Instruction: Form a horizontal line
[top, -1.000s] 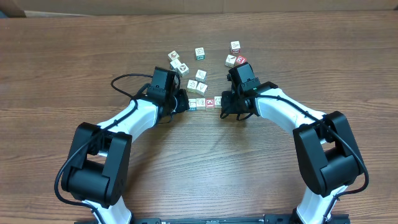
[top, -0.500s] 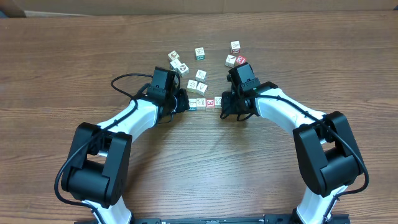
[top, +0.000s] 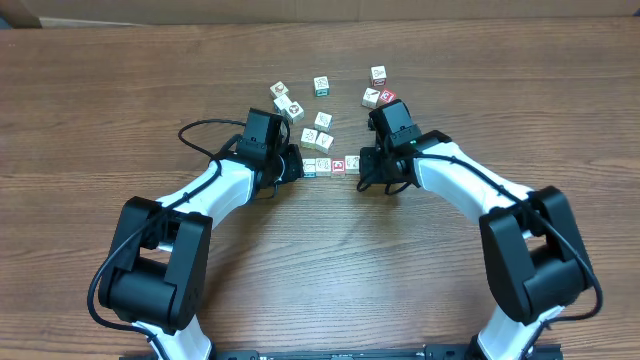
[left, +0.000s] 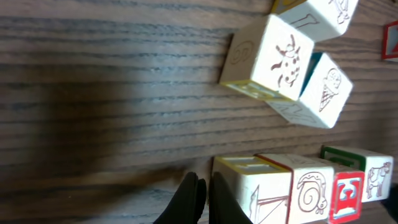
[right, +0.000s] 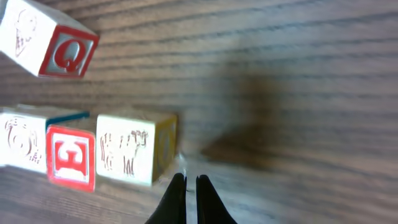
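The horizontal line (top: 330, 165) is a row of cream picture cubes and a red E cube set edge to edge in the table's middle. It also shows in the left wrist view (left: 308, 186) and the right wrist view (right: 69, 152). My left gripper (top: 296, 166) is shut and empty. Its fingertips (left: 203, 193) touch the row's left end cube (left: 252, 190). My right gripper (top: 364, 172) is shut and empty. Its fingertips (right: 190, 190) sit just off the right end cube (right: 134, 149), near its front corner.
Several loose cubes lie behind the row. A pair (top: 317, 139) sits close to it, with the ladybug cube (left: 267, 59) and the ice-cream cube (left: 320, 93). A Q cube (right: 46, 43) lies near the right arm. Others lie farther back (top: 321, 85), (top: 378, 74).
My right arm has shifted slightly to the right, away from the row's end. The left arm and the cubes have not visibly moved.
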